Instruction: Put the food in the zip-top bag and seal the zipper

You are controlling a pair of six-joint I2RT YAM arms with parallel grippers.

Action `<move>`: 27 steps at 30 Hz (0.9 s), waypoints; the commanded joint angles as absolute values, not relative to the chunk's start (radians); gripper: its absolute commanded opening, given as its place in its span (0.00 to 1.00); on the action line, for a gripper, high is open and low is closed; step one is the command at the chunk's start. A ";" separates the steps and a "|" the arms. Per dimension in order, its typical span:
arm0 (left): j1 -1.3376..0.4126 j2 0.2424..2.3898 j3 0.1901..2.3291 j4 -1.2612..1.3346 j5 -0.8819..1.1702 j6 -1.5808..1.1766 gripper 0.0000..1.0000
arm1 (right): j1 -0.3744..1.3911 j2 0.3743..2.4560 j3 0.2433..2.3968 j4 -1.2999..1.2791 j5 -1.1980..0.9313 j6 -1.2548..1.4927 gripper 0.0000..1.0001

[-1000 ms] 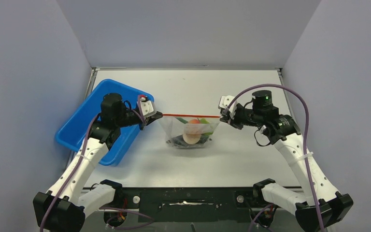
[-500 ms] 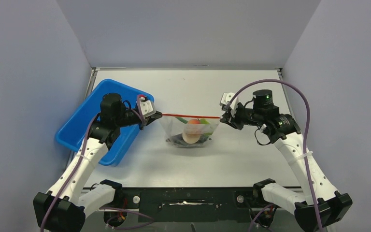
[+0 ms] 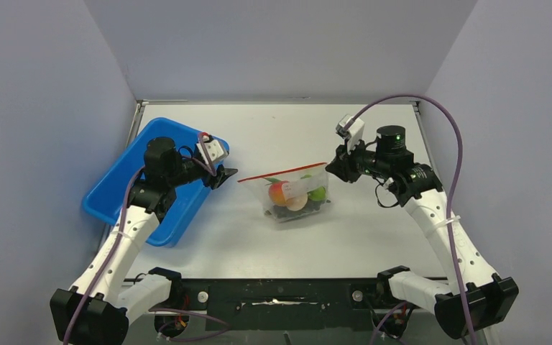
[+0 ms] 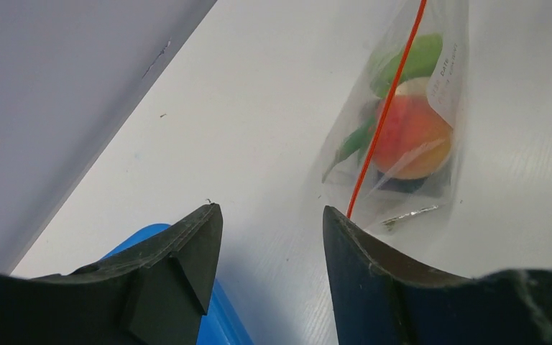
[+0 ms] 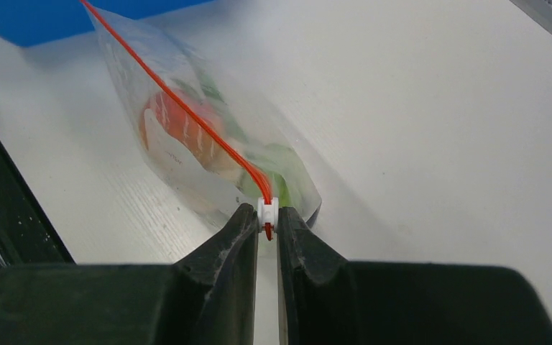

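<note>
The clear zip-top bag (image 3: 262, 186) hangs tilted over the table's middle, its right end higher. Through it show the food: an orange-red fruit (image 3: 279, 192), a pale disc (image 3: 299, 203), a lime-green fruit (image 3: 318, 192) and dark grapes (image 3: 284, 213). My right gripper (image 3: 331, 169) is shut on the white slider at the right end of the red zipper (image 3: 282, 173); in the right wrist view the gripper (image 5: 267, 216) pinches that slider (image 5: 267, 209). My left gripper (image 3: 228, 175) stands open just left of the bag. In the left wrist view the gripper (image 4: 272, 217) holds nothing and the zipper (image 4: 384, 122) ends beside its right finger.
A blue tray (image 3: 112, 185) lies tilted at the left under my left arm, and its rim (image 4: 221, 325) shows below the left finger. Grey walls close in the left, right and far sides.
My left gripper has opened and let go of the zipper's left end. The right gripper stayed near its place, and the bag now tilts.
</note>
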State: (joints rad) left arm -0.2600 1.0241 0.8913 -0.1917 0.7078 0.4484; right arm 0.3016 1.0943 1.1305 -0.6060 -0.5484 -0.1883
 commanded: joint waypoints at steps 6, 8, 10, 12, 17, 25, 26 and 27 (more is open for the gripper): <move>-0.255 0.991 0.901 -0.111 0.610 0.381 0.58 | 0.271 1.222 1.232 -0.545 -0.335 0.014 0.00; -0.256 0.990 0.903 -0.112 0.603 0.373 0.61 | 0.249 1.250 1.245 -0.540 -0.314 0.056 0.00; -0.256 0.990 0.903 -0.112 0.596 0.362 0.63 | 0.225 1.276 1.249 -0.531 -0.299 0.097 0.00; -0.256 0.988 0.904 -0.111 0.586 0.353 0.64 | 0.187 1.294 1.244 -0.512 -0.291 0.159 0.00; -0.256 0.989 0.907 -0.112 0.579 0.348 0.66 | 0.059 1.345 1.233 -0.491 -0.283 0.329 0.00; -0.256 0.993 0.908 -0.116 0.549 0.318 0.66 | -0.014 1.428 1.258 -0.544 -0.193 0.350 0.00; -0.257 0.994 0.908 -0.118 0.542 0.312 0.66 | -0.016 1.429 1.256 -0.543 -0.179 0.352 0.00; -0.256 0.995 0.909 -0.119 0.532 0.302 0.67 | -0.019 1.430 1.255 -0.543 -0.162 0.355 0.01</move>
State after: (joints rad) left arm -0.2600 1.0111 0.8890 -0.1680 0.5674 0.3420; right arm -0.0124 1.4368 1.2064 -0.5552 -0.2375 0.3244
